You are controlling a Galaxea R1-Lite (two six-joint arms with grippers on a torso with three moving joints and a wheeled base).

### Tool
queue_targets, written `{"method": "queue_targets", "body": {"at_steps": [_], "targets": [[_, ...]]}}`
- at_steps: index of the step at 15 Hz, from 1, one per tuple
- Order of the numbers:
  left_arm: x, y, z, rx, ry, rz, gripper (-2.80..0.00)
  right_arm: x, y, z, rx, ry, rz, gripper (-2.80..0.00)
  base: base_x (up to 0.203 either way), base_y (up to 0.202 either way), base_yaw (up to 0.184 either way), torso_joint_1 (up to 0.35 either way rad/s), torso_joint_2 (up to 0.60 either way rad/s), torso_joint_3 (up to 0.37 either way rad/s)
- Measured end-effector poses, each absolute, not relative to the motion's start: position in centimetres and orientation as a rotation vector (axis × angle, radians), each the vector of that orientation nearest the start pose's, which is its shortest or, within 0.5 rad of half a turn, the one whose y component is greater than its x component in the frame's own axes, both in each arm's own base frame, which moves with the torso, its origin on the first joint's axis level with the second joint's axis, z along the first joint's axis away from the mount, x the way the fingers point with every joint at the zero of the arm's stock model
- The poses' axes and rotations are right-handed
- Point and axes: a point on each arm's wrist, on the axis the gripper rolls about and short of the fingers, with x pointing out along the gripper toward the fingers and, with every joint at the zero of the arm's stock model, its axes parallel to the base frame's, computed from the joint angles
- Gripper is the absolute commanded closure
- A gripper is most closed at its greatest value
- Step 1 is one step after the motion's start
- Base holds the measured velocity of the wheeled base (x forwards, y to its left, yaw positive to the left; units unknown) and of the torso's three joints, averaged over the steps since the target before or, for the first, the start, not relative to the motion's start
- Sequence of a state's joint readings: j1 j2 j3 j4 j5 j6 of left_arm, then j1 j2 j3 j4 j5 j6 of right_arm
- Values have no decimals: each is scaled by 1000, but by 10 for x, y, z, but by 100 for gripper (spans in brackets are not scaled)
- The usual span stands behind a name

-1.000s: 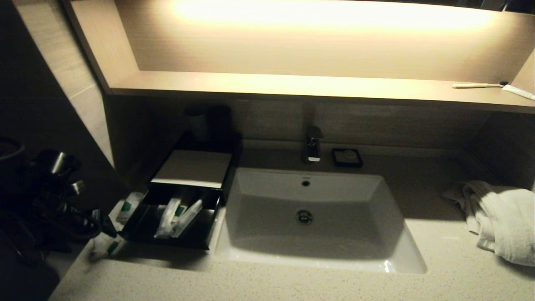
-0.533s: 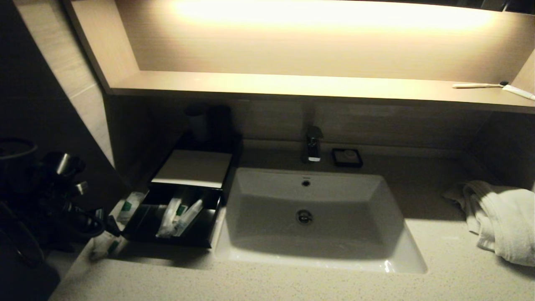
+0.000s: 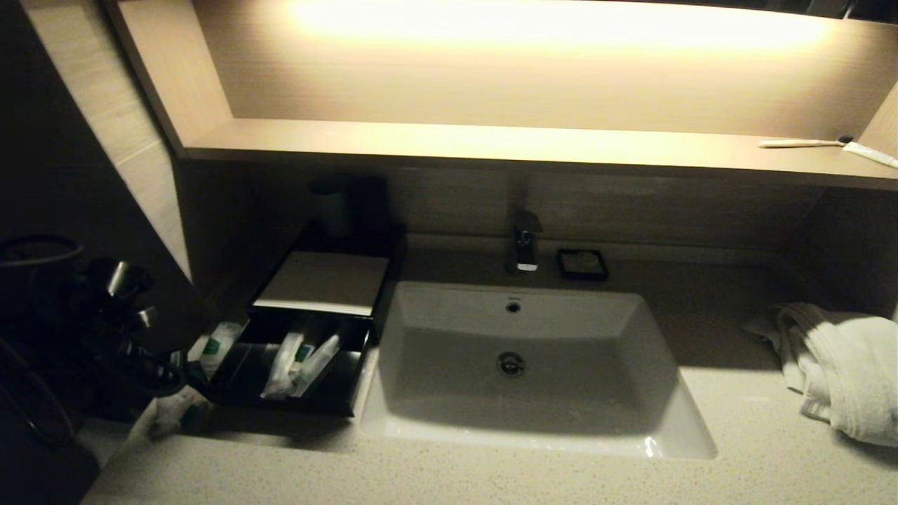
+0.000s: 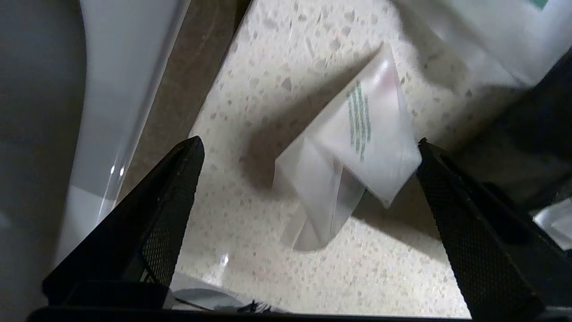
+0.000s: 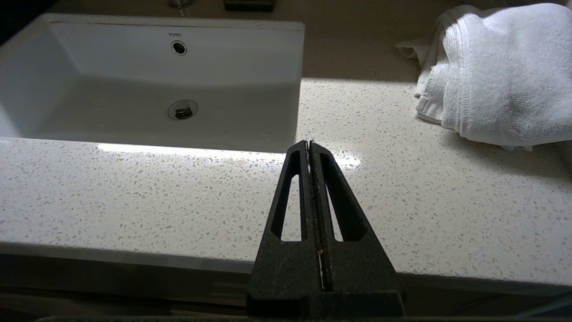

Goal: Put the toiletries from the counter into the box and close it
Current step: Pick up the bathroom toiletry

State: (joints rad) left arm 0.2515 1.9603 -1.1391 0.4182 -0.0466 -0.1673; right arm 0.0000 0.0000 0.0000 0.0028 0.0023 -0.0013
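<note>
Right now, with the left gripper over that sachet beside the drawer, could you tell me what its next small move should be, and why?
Probably lower the left gripper and close on the white sachet. Its fingers stand wide open on either side of the sachet, which lies free on the counter. The box drawer is open, with other toiletries inside.

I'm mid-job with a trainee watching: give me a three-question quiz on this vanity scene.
1. True or false: the box's drawer is pulled out and already holds toiletries.
2. The left tool is: A) shut on a sachet, B) open over a white sachet on the counter, C) inside the sink.
3. Fill in: the right tool is ____, parked over the counter's front edge near the white towel.

Key: 1 true; 2 B; 3 shut.
</note>
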Motion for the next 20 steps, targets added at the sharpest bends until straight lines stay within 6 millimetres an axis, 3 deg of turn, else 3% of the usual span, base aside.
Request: {"method": "queue_targets", "body": {"at_steps": [3,4,14,20], "targets": [[313,80,102,-332,1212,282,-280,-23,0,75,-1,3,2,0,0,0,0,0,0,0],[314,80,101,-332,1206,282,0,-23,0,75,-1,3,3,0,0,0,0,0,0,0],[320,89,99,-346,1187,299,0,-23,0,75,-1,3,3,0,0,0,0,0,0,0],[311,88,126,-356,1103,281,0,-23,0,75,-1,3,3,0,0,0,0,0,0,0]]}}
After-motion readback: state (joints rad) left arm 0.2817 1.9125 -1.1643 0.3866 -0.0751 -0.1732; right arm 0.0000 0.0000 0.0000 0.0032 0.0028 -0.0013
